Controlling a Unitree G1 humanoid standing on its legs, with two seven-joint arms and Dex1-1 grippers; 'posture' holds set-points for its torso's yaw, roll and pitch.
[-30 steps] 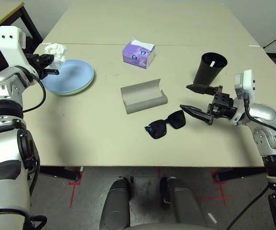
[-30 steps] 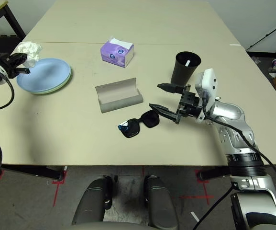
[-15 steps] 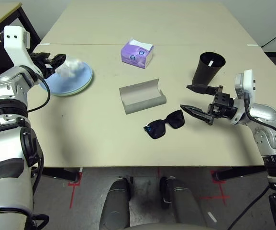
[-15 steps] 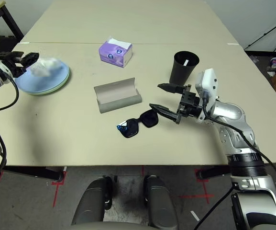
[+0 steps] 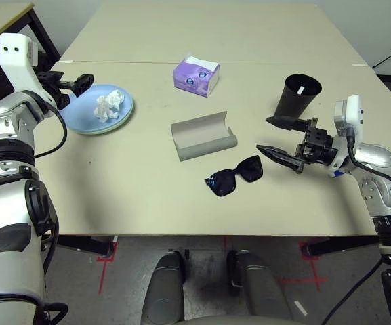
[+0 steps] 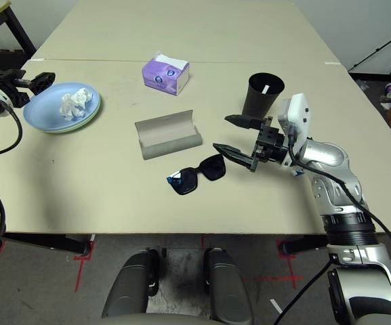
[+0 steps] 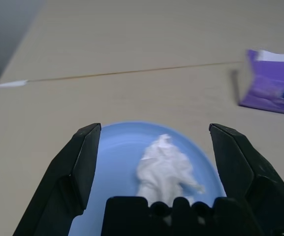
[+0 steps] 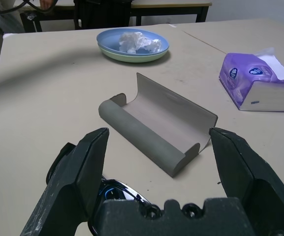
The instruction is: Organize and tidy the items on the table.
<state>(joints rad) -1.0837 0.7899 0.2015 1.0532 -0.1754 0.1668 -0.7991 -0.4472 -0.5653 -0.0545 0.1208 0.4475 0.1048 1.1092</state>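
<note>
Crumpled tissue (image 5: 108, 106) is now lying on the blue plate (image 6: 48, 110), toward the tabletop's (image 5: 148, 203) left edge; your left claw (image 7: 155, 128), nearer than the right, is hanging released beside it.

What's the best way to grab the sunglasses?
I'd pinch the bridge of the sunglasses from above, fingers either side: it's the narrow middle between two broad lenses, and they lie flat just beside the right gripper, which stands open.
</note>
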